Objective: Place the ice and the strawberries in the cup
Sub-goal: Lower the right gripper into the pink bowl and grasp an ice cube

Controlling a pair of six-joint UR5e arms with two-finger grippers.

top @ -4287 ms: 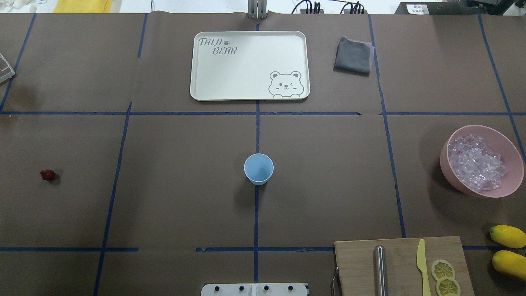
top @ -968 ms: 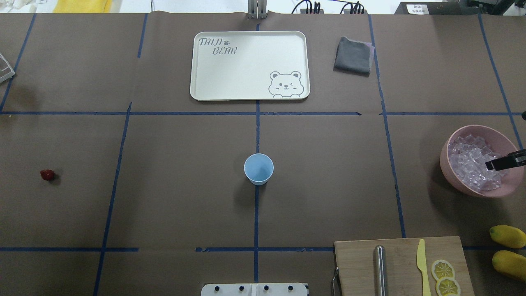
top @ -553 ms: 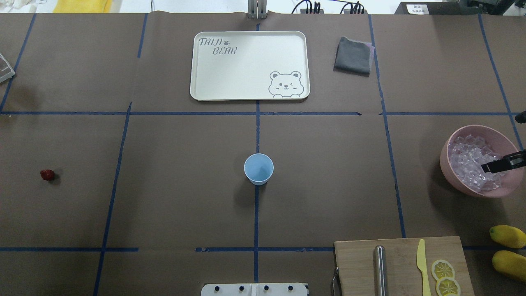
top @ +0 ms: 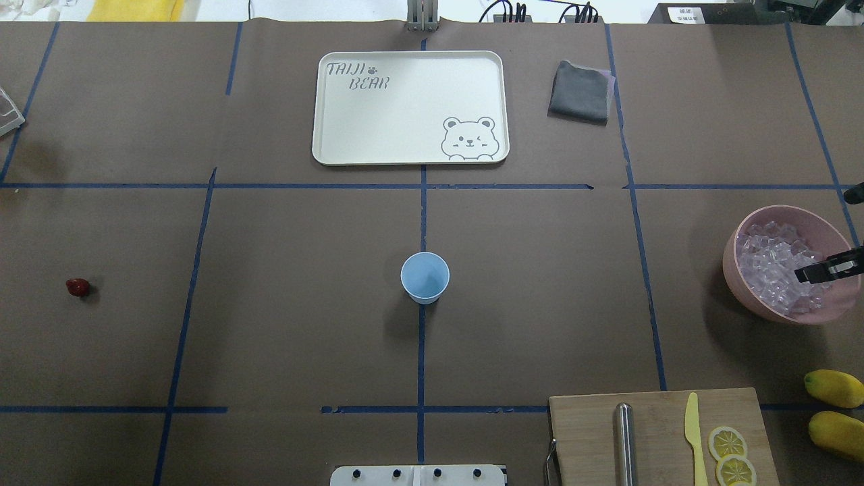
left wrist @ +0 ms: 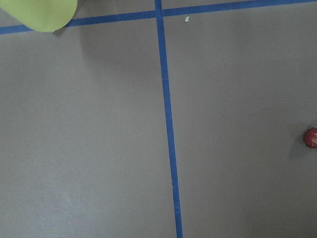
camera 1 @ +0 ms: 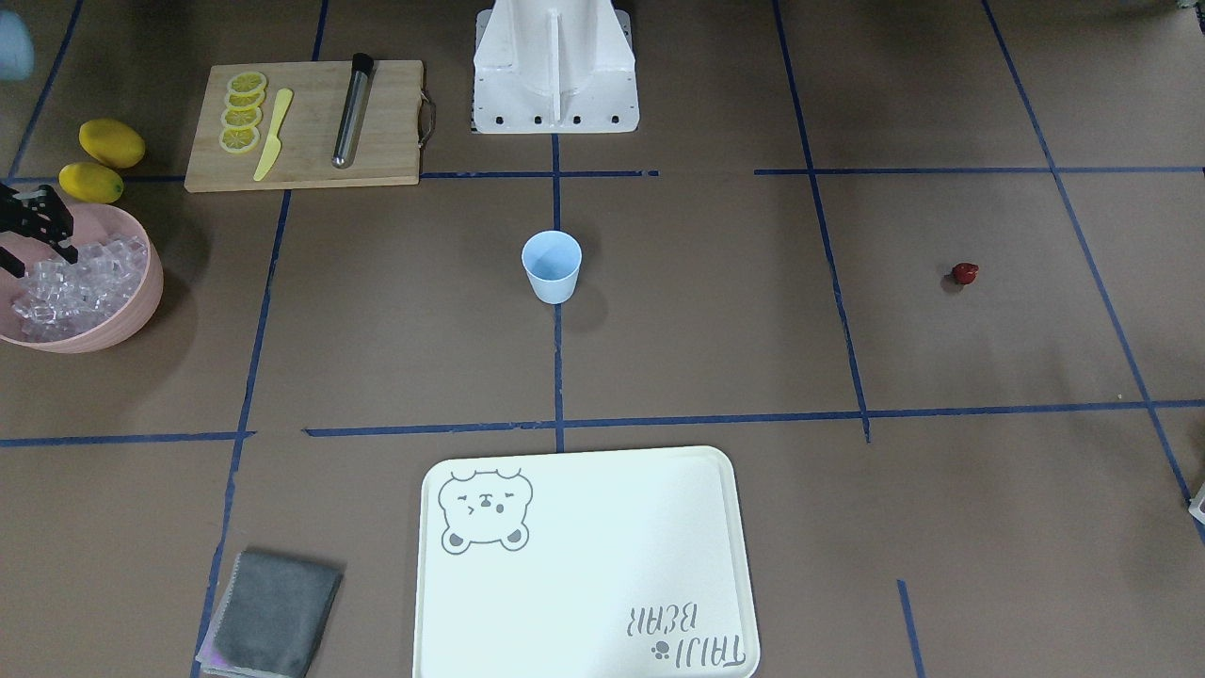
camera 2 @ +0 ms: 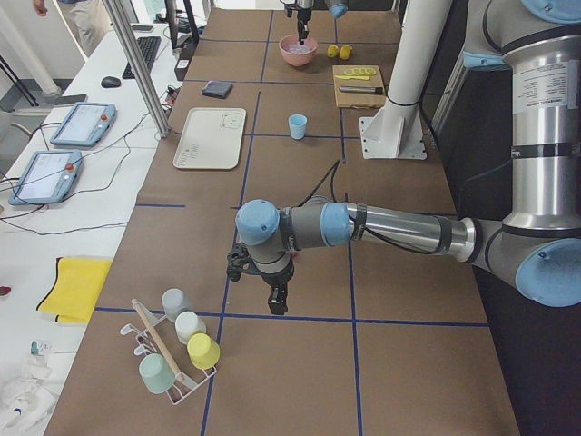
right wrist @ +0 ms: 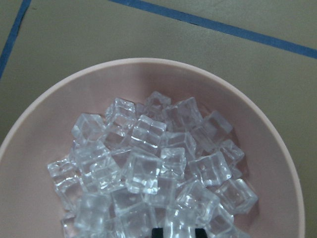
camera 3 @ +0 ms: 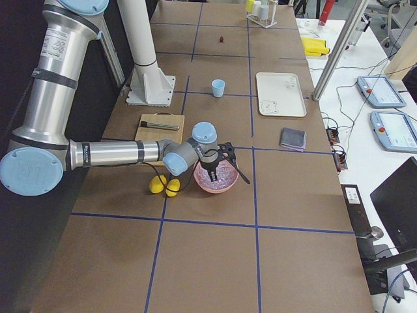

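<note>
The pale blue cup (top: 424, 277) stands upright at the table's middle and looks empty; it also shows in the front view (camera 1: 552, 266). The ice (top: 769, 266) fills the pink bowl (top: 734, 270) at the right. My right gripper (camera 1: 40, 259) hangs over the bowl (camera 1: 132, 315), half open and closing, its tips just above the ice (right wrist: 143, 168) and holding nothing. The strawberry (top: 77, 287) lies alone far left and shows at the left wrist view's right edge (left wrist: 311, 137). My left gripper (camera 2: 277, 295) shows only in the left side view, well above the table; I cannot tell its state.
A white bear tray (top: 405, 108) and a folded grey cloth (top: 579, 91) lie at the far side. A cutting board (top: 587, 432) with a metal rod, a yellow knife and lemon slices sits front right, two lemons (top: 833, 388) beside it. A cup rack (camera 2: 172, 354) stands near the left gripper.
The right gripper has come in over the pink bowl, which stood alone 4.3 s ago. Over the last second it has only shifted slightly above the ice. Cup and strawberry have not moved.
</note>
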